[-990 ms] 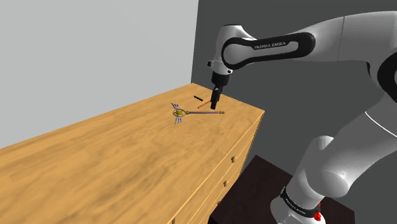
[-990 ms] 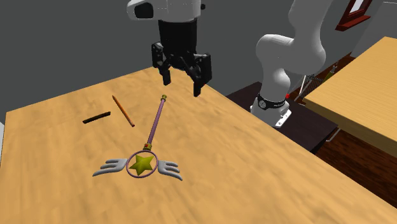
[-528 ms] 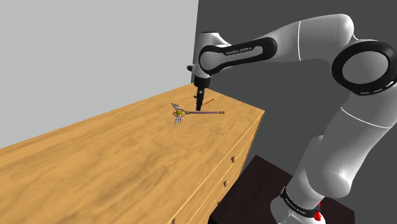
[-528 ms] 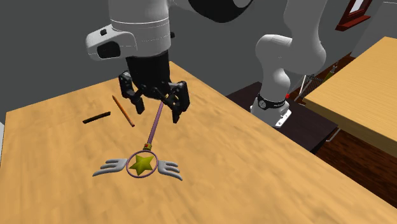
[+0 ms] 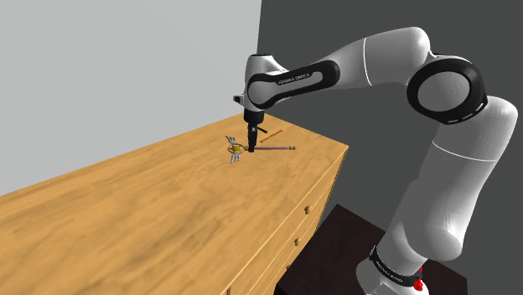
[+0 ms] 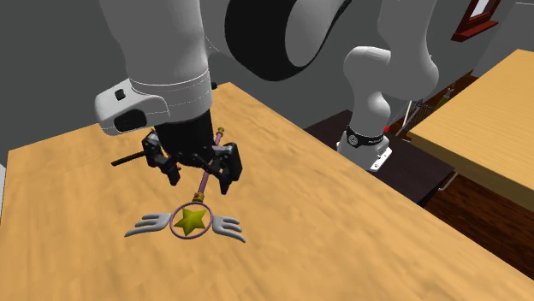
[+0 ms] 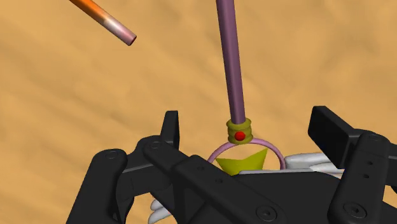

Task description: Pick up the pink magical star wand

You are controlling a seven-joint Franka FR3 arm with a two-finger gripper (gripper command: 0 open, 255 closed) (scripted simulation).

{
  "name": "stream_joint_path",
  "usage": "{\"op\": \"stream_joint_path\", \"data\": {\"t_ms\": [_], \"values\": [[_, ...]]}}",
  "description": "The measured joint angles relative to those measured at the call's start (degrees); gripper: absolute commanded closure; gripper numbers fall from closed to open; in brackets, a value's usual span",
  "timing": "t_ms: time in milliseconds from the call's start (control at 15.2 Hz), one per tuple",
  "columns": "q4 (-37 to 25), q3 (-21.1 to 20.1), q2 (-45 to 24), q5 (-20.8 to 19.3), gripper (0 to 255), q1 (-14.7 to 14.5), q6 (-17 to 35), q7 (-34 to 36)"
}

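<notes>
Lower now and shifted along the shaft toward the winged head, the gripper [image 6: 201,176] hangs just over the wand [image 6: 192,221], which lies flat on the wooden dresser top [image 6: 342,224]. Its fingers [image 7: 169,129] stand wide apart on either side of the purple shaft, beside the ringed yellow-green star, clasping nothing. An orange stick [image 7: 104,21] lies nearby.

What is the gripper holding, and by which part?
Nothing yet: the fingers stand open either side of the wand, at its shaft near the star ring.
</notes>
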State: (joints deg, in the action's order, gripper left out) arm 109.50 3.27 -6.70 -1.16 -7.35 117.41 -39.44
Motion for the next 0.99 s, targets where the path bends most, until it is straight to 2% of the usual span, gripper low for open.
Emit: {"op": "stream_joint_path", "data": {"t_ms": [198,264,990], "values": [[1.36,0.02,-0.81,0.02,0,0.04,2.16,-0.07],[1.45,0.01,-0.91,0.03,255,0.03,2.36,-0.05],[1.12,-0.3,-0.61,0.15,255,-0.21,1.81,0.11]]}}
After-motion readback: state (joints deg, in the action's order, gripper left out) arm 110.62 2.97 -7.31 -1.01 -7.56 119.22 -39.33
